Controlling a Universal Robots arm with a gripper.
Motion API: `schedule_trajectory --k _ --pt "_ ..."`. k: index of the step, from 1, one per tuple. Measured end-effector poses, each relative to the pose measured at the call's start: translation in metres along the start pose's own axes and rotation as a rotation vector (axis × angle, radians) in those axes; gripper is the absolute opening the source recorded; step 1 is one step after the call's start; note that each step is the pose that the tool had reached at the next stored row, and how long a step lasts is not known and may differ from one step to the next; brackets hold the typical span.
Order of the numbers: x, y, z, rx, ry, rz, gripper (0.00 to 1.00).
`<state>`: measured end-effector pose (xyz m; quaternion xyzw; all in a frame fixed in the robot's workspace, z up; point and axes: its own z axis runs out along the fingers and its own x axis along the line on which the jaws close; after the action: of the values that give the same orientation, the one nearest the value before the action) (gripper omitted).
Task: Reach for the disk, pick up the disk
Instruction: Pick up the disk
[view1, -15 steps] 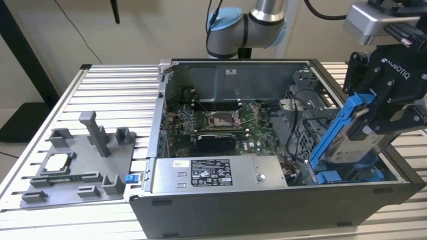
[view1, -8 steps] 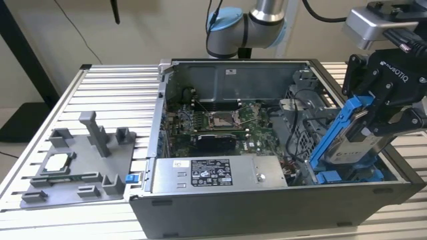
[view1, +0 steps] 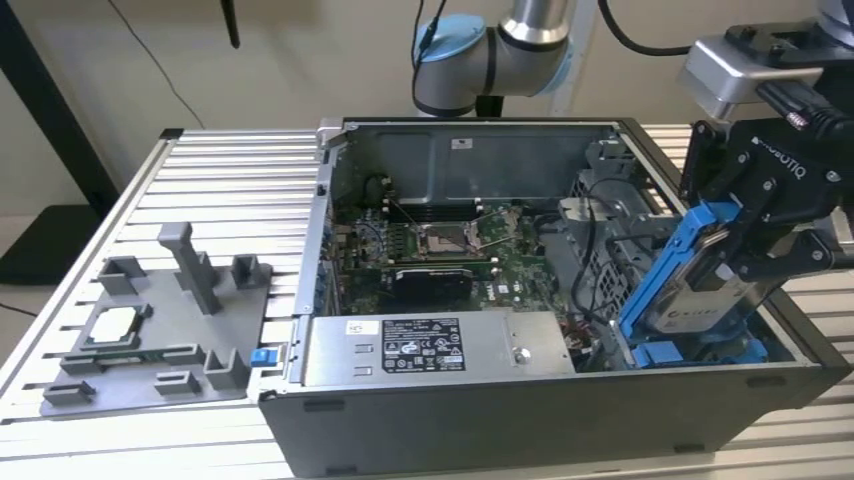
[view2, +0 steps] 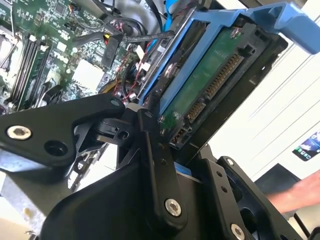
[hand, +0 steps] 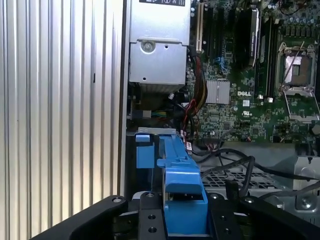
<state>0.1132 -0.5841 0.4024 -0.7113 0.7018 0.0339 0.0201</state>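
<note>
Robotics lab, aluminium bench (view1: 227, 180), open computer case (view1: 534, 425)

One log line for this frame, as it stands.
step: pick up | pincer: shut on disk | disk: tilted, at open computer case, exterior view's right

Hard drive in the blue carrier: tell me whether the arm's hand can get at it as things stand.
Yes, it seems so: the hand looks clamped on the hard drive, which stands tilted at the open computer case's side on the exterior view's right, with nothing between them.

Jaws clamp the disk (view2: 215, 80).
</note>
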Motion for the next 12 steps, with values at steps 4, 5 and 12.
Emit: schedule_trajectory --k 4,5,12 --pt "-0.0001 -0.0001 0.0044 0.0000 -0.0105 0.000 0.00" --pt "-0.0003 0.0000 0.0052 0.0000 -0.0148 0.000 0.00" --pt "0.0001 -0.0007 0.0160 0.0001 -0.0265 0.000 0.00"
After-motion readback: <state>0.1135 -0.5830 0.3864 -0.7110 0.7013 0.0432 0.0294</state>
